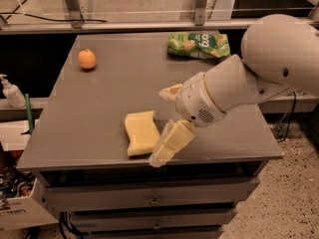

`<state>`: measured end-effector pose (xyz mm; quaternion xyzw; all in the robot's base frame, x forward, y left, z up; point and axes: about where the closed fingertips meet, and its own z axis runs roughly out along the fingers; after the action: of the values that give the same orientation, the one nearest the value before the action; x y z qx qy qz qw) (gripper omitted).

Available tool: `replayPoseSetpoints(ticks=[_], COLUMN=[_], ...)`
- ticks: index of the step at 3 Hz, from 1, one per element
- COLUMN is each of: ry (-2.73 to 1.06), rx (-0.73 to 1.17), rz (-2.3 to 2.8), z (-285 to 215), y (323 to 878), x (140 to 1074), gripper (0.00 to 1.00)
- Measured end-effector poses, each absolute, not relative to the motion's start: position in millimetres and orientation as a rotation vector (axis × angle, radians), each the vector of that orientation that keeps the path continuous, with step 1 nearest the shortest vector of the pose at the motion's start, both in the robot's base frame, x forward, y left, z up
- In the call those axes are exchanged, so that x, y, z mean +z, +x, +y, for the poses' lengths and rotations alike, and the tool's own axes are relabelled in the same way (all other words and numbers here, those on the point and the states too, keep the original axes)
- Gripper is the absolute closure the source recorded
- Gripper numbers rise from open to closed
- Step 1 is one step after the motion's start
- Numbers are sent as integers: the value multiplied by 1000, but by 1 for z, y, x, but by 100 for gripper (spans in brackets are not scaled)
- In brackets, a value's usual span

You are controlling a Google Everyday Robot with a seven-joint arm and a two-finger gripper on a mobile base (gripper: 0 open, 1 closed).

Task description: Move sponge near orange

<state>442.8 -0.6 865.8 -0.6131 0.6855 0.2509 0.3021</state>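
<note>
The claw [160, 127] hangs with its two fingers spread wide just right of the sponge [141, 132], which lies flat near the front edge of the tabletop [99, 113], well apart from the orange [87, 59] at the far left, apparently so placed to straddle and grip it

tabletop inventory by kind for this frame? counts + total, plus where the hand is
sponge: 1
orange: 1
green snack bag: 1
Total on the table: 3
The hand is open, just right of the sponge, near the table's front edge.
</note>
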Motion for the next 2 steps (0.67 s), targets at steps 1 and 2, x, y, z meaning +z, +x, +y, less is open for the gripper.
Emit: replayPoseSetpoints(ticks=[1, 2], ry=[-1643, -1658], rx=[647, 639], rz=[1795, 1751], z=[8, 20], y=[447, 455], x=[857, 843], gripper=[0, 0])
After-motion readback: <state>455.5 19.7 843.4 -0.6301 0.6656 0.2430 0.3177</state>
